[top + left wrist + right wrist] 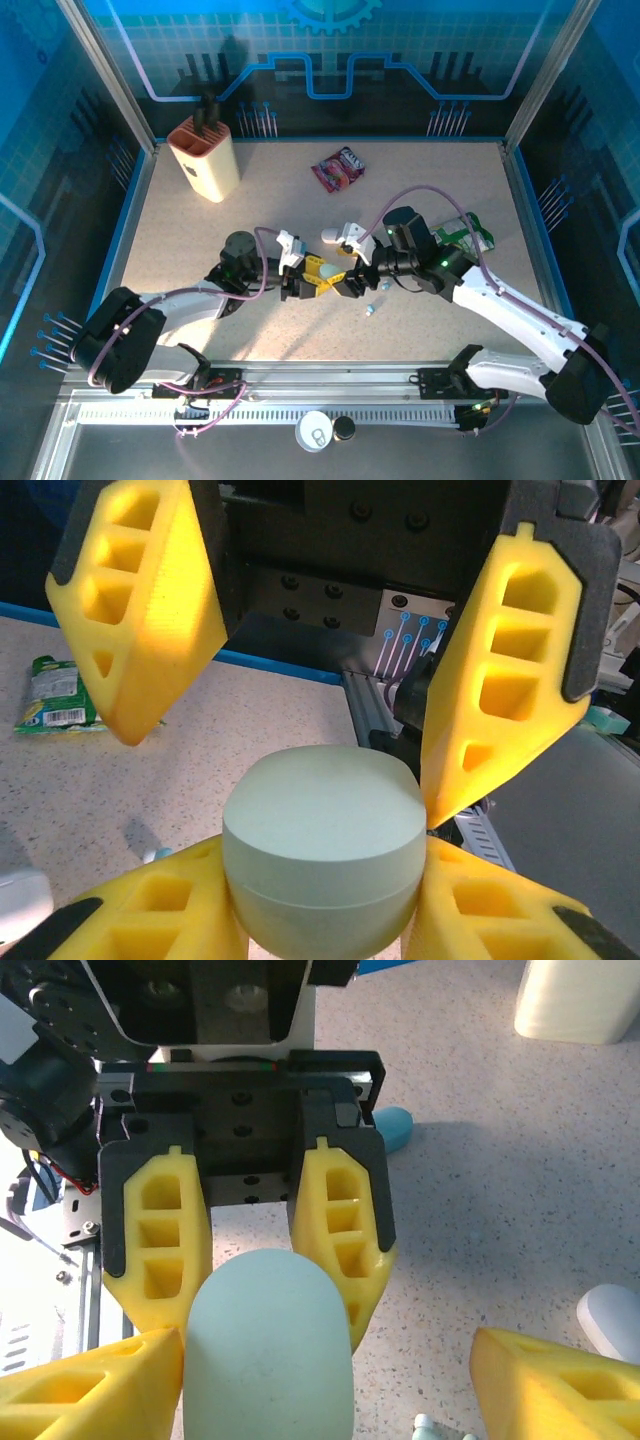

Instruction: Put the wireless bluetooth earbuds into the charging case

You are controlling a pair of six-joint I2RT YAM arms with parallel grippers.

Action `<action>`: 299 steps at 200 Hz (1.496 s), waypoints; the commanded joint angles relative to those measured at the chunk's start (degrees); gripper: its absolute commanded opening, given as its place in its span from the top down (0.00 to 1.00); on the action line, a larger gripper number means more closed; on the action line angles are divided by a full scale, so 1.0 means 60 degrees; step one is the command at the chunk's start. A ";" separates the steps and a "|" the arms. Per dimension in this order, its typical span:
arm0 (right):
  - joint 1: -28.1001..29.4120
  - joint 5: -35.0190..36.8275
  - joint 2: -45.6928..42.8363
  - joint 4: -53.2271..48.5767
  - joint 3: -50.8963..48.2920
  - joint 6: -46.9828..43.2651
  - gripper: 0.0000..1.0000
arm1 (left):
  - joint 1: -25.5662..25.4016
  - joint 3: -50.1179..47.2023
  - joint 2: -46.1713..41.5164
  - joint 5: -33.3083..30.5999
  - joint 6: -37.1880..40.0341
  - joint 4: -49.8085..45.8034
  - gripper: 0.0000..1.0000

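With the left jaws clenched on the shut charging case point(320, 830) and the right jaws spread loose around it, a skewed pinch could twist it free, while an earbud point(372, 309) lies on the worktop point(450, 180) nearby.

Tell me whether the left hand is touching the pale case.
Touching: in the left wrist view, the left hand clamps the pale case between its fingers.

Green packet point(55, 695) partly behind a finger; earbud point(427, 1427) half below bottom edge.
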 commanded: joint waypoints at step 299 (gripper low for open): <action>-0.0175 0.0577 -0.0413 0.1289 -0.0450 -0.0060 1.00 | 0.0022 -0.0262 -0.0362 -0.0113 0.0099 0.0304 0.47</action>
